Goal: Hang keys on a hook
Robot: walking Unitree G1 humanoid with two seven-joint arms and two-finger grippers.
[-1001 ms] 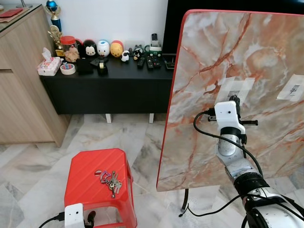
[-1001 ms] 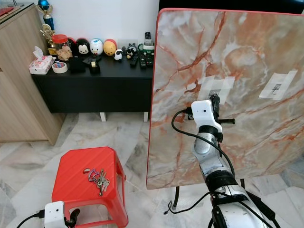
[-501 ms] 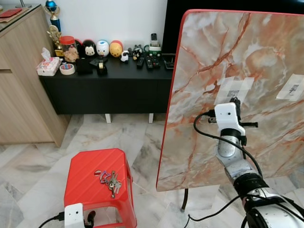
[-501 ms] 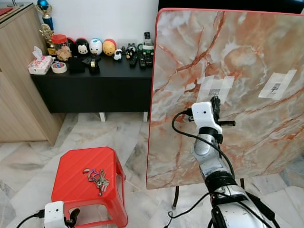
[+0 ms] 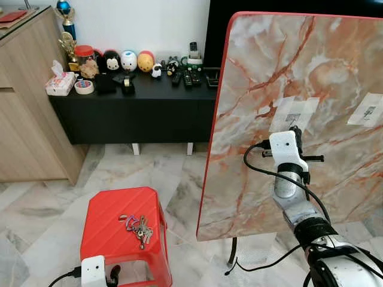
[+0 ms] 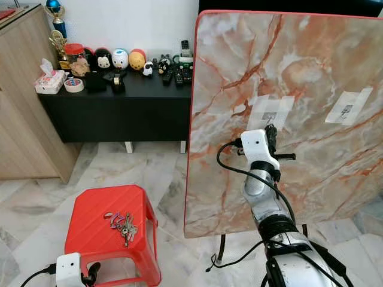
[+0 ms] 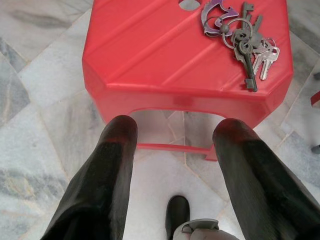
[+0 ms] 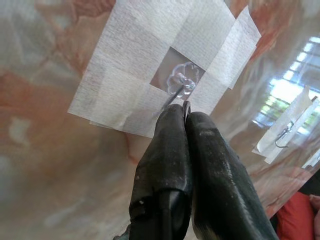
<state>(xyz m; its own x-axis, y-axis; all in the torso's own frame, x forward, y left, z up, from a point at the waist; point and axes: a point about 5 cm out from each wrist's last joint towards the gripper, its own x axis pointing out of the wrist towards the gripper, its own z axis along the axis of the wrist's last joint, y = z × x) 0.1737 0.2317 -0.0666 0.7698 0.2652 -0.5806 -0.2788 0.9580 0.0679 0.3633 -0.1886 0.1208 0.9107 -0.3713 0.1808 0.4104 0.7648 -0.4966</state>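
A bunch of keys on a purple clip lies on top of the red plastic stool, low on the left. My left gripper hangs open just in front of the stool, below its top, with the keys beyond and nothing between its fingers. My right gripper is raised against the upright marble board. It is shut, its tips right under the small clear hook taped there. The end of the hook's thin wire shows at the seam between the tips.
A second taped hook sits further right on the board. A black low cabinet with figurines and remotes stands behind, with a wooden cupboard at the left. Marble floor lies open around the stool, and a loose cable lies under the board.
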